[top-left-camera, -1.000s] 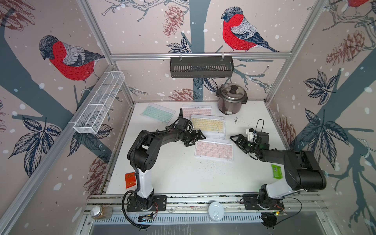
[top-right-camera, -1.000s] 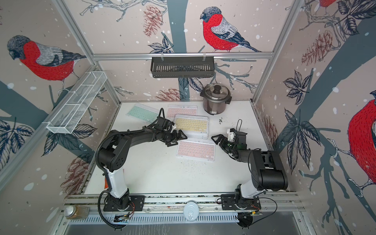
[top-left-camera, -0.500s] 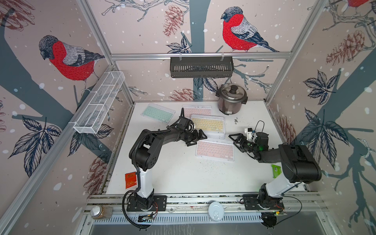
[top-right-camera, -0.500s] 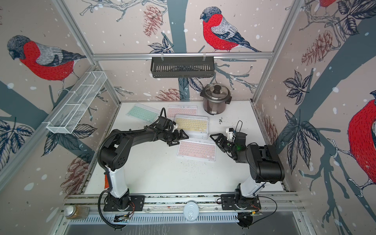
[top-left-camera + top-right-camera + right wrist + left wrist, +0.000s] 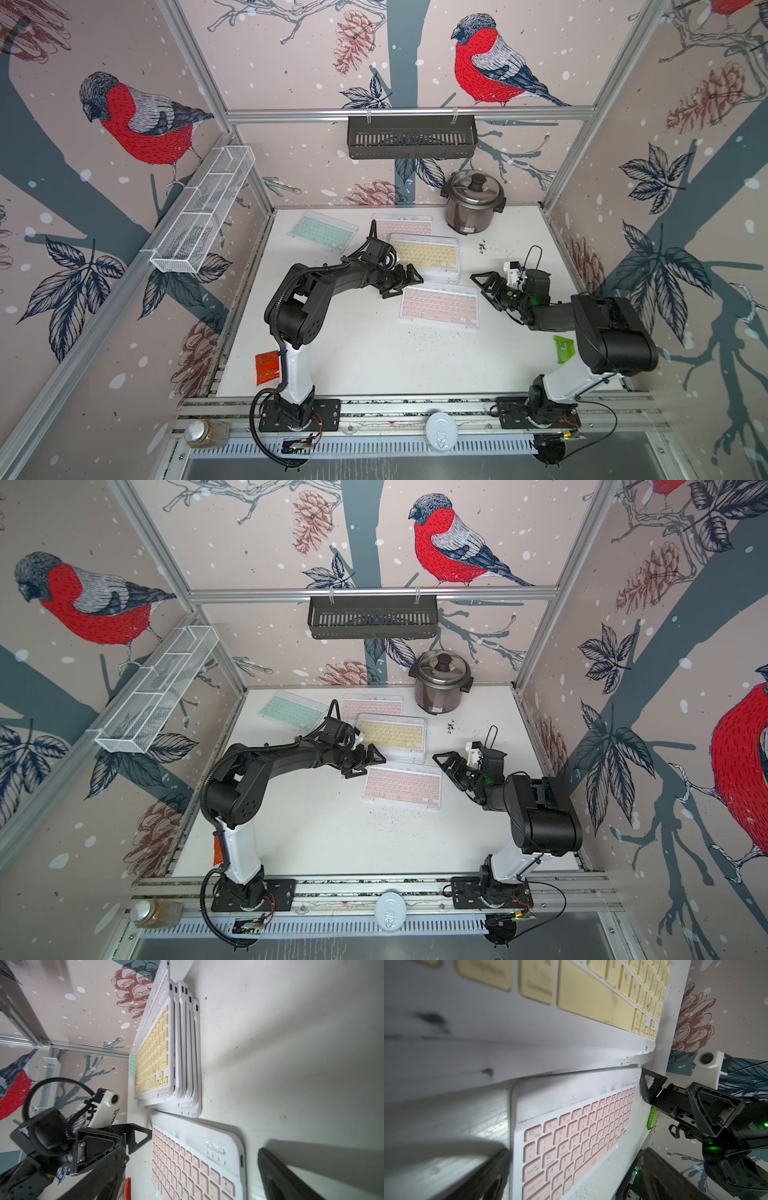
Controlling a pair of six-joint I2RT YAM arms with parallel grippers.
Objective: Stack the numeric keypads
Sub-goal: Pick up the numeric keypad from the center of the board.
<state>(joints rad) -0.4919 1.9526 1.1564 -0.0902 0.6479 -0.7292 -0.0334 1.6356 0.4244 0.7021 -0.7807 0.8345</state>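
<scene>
pastel plastic filled the back half of the white table in both top views. a stack of keyboards, with a yellow-keyed keyboard on top, stood near the middle. three lay single. a pink keyboard was flat just in front of the stack and a mint keyboard lay toward the back left. a second pink keyboard lay behind the stack, under it or hard against it; which could not be told. the left gripper and right gripper hung low at the two short ends of the near pink keyboard, both with jaws spread and nothing between them. a rice cooker sat in the back corner, clear of the work.

in the left wrist view, the pink keyboard lay flat on the table with the yellow-keyed keyboard beyond it. the right gripper faced its far end, wide and empty, close to the frame but apparently not touching.

in the right wrist view, the stack showed about six frames at its edge, slightly fanned. the left gripper sat at the opposite end of the pink keyboard, unclosed.

by this evidence the job was well past half. most keyboards were piled and three looked left. the near pink one seemed next, not yet gripped or lifted.
</scene>
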